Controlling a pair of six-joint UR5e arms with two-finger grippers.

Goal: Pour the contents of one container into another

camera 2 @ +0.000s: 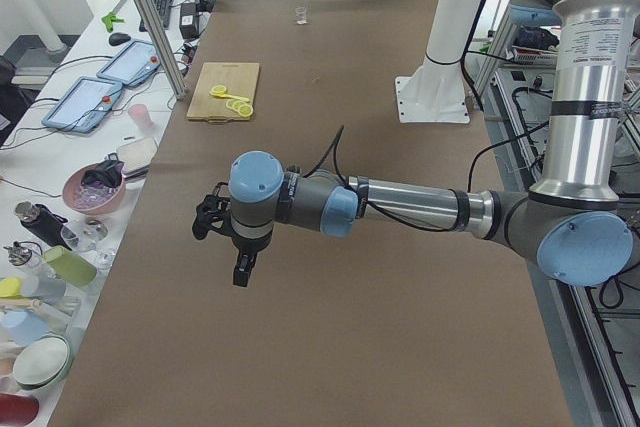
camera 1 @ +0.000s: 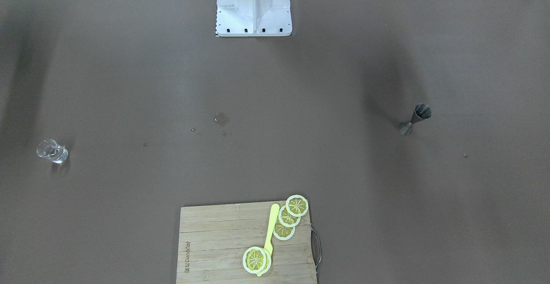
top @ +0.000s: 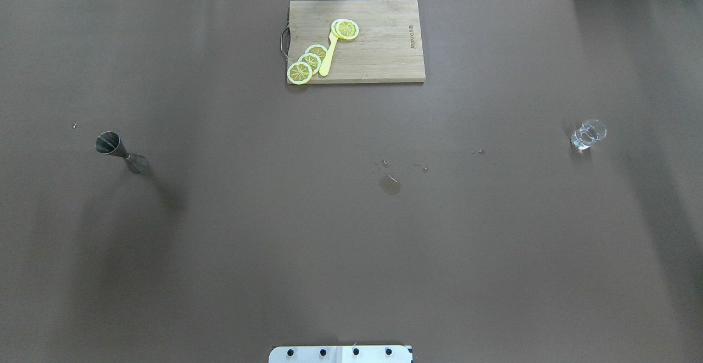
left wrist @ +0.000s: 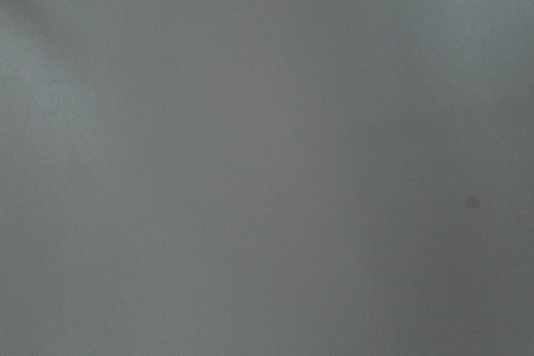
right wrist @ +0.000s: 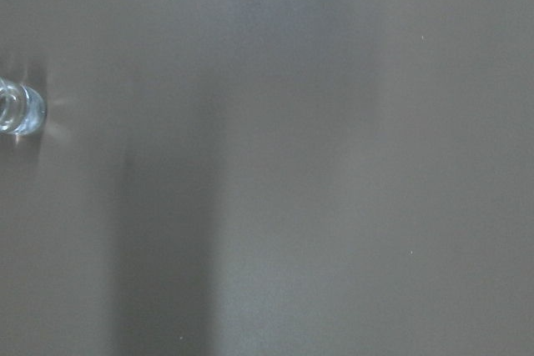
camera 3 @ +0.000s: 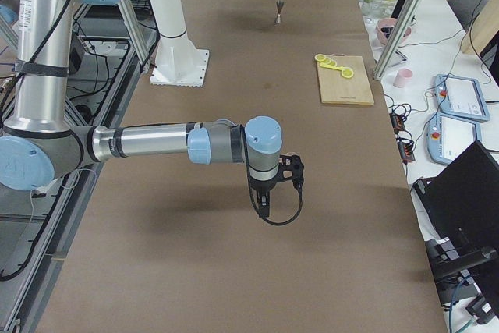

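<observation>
Jaws first: I only catch the left gripper (camera 2: 241, 275) and right gripper (camera 3: 263, 210) on the side cameras, so I cannot tell whether either pair is apart or together. The left arm (camera 2: 410, 205) and right arm (camera 3: 148, 143) each stretch out level above the matte brown table (top: 351, 253), fingers pointing down. The grey steel jigger (top: 121, 152), hourglass-shaped, stands upright on the robot's left, long axis vertical, open cone up. The stubby clear glass (top: 587, 134) stands far right, well apart.

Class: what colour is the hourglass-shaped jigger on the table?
The jigger is dark grey, clearest in the overhead exterior view.
</observation>
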